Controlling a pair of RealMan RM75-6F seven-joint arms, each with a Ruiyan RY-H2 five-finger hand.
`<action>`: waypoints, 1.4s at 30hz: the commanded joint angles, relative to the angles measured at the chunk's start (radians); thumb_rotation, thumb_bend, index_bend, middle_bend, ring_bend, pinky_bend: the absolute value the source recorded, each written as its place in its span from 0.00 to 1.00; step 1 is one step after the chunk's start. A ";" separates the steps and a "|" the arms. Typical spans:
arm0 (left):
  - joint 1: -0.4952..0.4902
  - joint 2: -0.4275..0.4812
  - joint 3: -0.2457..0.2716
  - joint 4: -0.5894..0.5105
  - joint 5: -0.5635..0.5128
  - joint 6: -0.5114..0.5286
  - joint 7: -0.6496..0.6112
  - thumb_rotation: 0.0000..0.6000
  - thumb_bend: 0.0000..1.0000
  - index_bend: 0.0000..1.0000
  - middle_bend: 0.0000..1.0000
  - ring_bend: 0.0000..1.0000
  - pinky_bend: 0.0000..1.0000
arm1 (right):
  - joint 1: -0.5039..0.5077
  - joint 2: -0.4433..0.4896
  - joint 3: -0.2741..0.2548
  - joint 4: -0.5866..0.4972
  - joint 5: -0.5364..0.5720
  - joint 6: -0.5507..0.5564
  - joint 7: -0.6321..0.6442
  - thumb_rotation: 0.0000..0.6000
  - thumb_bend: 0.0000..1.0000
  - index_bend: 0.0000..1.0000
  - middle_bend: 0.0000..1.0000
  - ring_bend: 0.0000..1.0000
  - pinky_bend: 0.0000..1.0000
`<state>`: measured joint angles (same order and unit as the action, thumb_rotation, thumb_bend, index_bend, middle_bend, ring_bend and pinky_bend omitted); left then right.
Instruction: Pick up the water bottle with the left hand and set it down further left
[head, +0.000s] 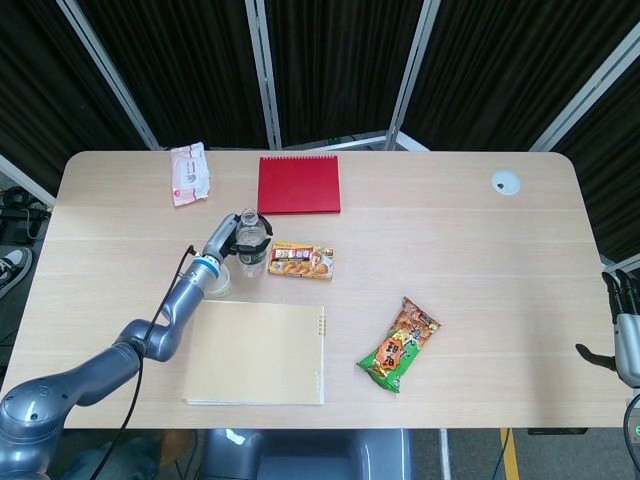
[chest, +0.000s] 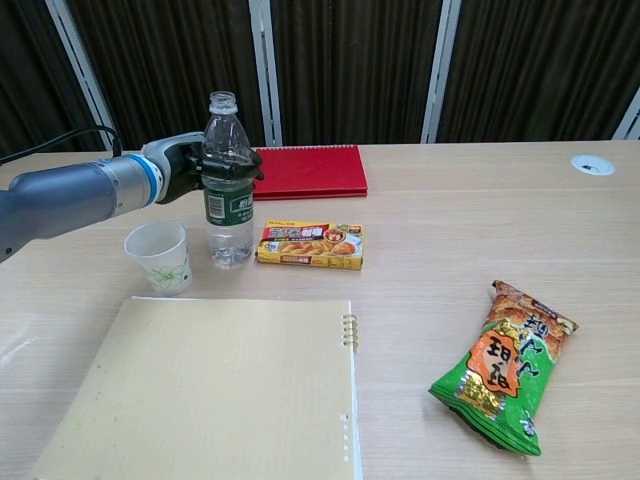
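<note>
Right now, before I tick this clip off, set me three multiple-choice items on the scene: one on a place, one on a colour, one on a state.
1. What does the paper cup stand beside?
A. the snack bag
B. the water bottle
C. the red notebook

2. What colour is the water bottle's label?
A. green
B. blue
C. yellow

3. What is the left hand doing?
A. resting flat on the table
B. holding the paper cup
C. gripping the water bottle

Answers:
1 B: the cup stands just left of the water bottle.
2 A: a green band wraps the bottle's middle.
3 C: the left hand's fingers wrap the upright bottle above its label.
</note>
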<state>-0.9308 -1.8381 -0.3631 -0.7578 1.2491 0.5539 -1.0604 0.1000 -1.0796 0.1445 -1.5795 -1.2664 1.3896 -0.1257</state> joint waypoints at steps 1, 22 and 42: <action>0.007 0.004 -0.013 -0.019 -0.012 0.019 0.012 1.00 0.44 0.48 0.47 0.37 0.40 | 0.000 0.000 -0.001 -0.001 0.000 0.000 0.000 1.00 0.00 0.00 0.00 0.00 0.00; 0.155 0.430 -0.018 -0.520 0.012 0.188 0.222 1.00 0.45 0.48 0.48 0.38 0.40 | -0.012 0.006 -0.015 -0.024 -0.033 0.025 0.003 1.00 0.00 0.00 0.00 0.00 0.00; 0.254 0.480 0.217 -0.327 0.168 0.178 0.249 1.00 0.46 0.48 0.48 0.38 0.41 | -0.017 0.009 -0.026 -0.046 -0.070 0.045 -0.006 1.00 0.00 0.00 0.00 0.00 0.00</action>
<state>-0.6716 -1.3496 -0.1554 -1.0962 1.4092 0.7394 -0.8243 0.0831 -1.0705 0.1183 -1.6260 -1.3359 1.4344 -0.1315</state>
